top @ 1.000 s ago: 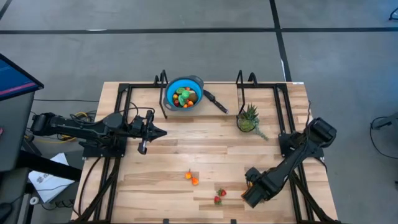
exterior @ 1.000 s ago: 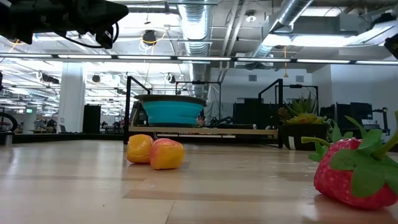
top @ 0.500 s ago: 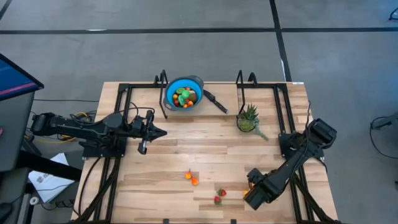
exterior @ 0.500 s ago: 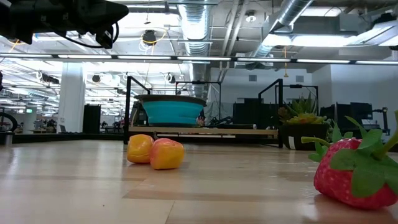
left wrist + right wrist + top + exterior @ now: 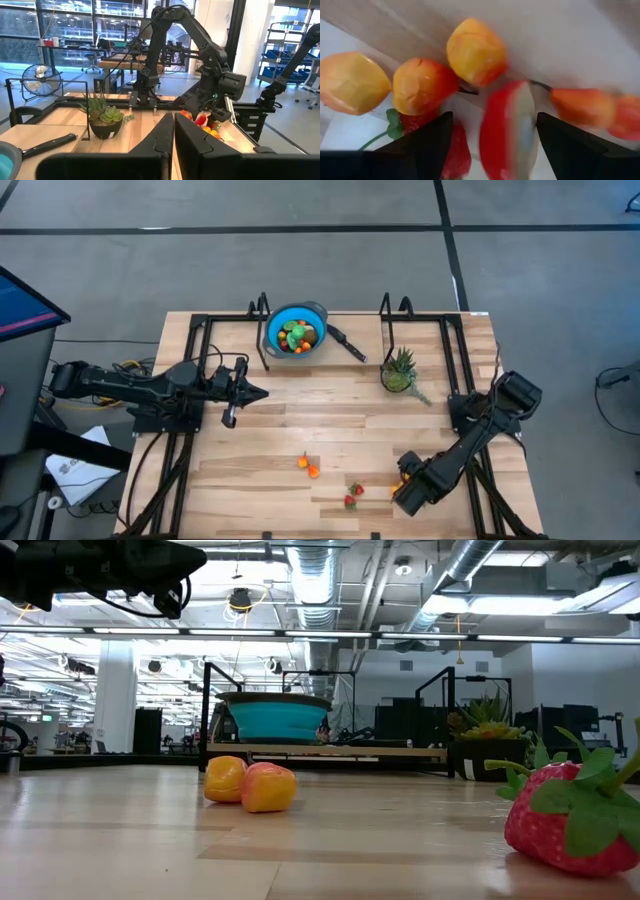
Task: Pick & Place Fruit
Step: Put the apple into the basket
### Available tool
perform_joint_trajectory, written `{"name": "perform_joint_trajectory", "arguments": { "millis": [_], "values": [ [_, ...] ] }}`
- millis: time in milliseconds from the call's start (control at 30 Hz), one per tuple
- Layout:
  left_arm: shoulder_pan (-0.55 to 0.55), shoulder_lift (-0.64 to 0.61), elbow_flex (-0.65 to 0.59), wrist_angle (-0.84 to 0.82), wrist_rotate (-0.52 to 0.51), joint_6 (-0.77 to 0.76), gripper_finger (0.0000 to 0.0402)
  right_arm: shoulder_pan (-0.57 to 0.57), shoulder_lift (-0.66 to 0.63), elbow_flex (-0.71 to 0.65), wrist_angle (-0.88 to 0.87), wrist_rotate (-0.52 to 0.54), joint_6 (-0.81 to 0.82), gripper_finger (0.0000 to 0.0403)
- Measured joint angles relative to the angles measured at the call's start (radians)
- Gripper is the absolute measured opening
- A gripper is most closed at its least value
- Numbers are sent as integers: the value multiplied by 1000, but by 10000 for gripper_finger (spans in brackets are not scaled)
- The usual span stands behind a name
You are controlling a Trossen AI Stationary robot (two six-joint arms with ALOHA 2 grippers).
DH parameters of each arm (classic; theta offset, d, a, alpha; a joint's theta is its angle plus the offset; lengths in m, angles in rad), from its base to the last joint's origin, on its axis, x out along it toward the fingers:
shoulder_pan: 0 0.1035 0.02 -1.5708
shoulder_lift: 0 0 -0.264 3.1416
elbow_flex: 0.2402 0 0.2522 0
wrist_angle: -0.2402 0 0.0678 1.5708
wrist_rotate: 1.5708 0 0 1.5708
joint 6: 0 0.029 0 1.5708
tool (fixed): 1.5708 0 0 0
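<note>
High view: blue bowl (image 5: pixel 296 330) with a black-handled knife beside it sits at the far edge of the tabletop (image 5: pixel 330 415), already holding a pile of toy fruit (image 5: pixel 298 335). Spiky green plant (image 5: pixel 399 370) stands to its right. Loose fruit at the near edge: two orange pieces (image 5: pixel 308 467) touching each other, then two strawberries (image 5: pixel 354 494) just right of them. Right gripper (image 5: pixel 403 483) is down at the tabletop just right of the strawberries, with a bit of orange fruit showing at its tip. Left gripper (image 5: pixel 257 392) is parked over the left side, pointing toward centre, well away from all fruit.

Low view: orange pieces (image 5: pixel 250 784) rest on the wood mid-frame, side by side and touching. One strawberry (image 5: pixel 568 819) is close to the camera at right. Bowl (image 5: pixel 279 717) and plant (image 5: pixel 484 730) sit at the back.

Left wrist view: left fingers (image 5: pixel 160 145) are closed together, holding nothing. Plant (image 5: pixel 104 118) and knife are ahead; the right arm's gripper is far off over a small cluster of fruit (image 5: pixel 202 122).

Right wrist view: right fingers (image 5: pixel 432 142) are spread wide, a red-and-white cut fruit piece (image 5: pixel 507 131) sitting in the gap between them; can't tell if they touch it. Orange and peach-coloured pieces (image 5: pixel 476 51) are crowded just beyond.
</note>
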Motion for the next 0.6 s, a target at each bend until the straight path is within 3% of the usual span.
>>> {"name": "perform_joint_trajectory", "arguments": {
  "millis": [333,600],
  "values": [
    [0,0,0,-2,0,0,8,-2,-5,-37,50,-4,-7,278],
    [0,0,0,-2,0,-1,8,-3,-4,-37,55,0,-7,244]
  ]
}}
